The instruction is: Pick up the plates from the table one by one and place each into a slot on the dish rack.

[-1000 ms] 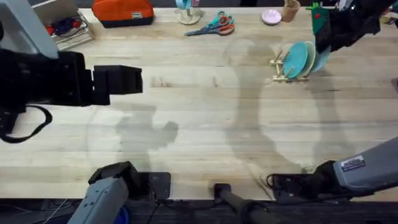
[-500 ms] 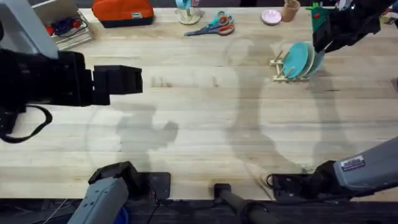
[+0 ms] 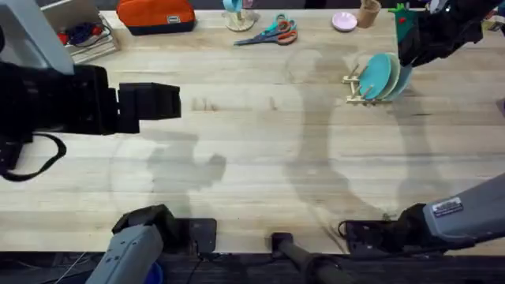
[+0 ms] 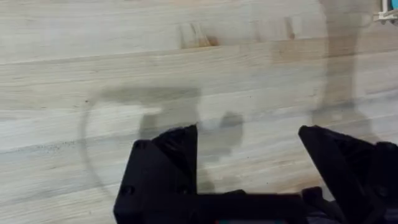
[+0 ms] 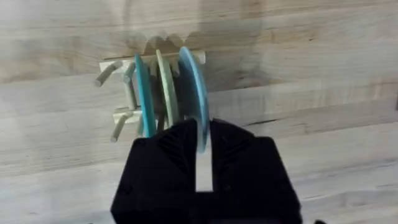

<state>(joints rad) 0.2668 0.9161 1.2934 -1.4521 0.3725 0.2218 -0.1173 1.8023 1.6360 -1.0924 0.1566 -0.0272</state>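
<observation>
Orange pouch (image 3: 155, 16) lies along the far edge of the desk, left of centre. Wire basket (image 3: 79, 35) sits at the far left corner, holding red and blue items, not identifiable. Scissors (image 3: 271, 33) with orange and teal handles lie flat near the far edge, centre. Small pink dish (image 3: 344, 21) rests just beside a tan cup (image 3: 368, 12) toward the far right corner. A light-blue-topped object (image 3: 237, 16) stands left of the scissors, cropped by the frame.

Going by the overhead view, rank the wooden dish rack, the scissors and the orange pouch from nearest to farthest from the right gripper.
1. Small wooden dish rack, just below the right gripper.
2. Orange-and-teal-handled scissors, far edge, mid-table.
3. Orange zip pouch, far-left edge.
</observation>
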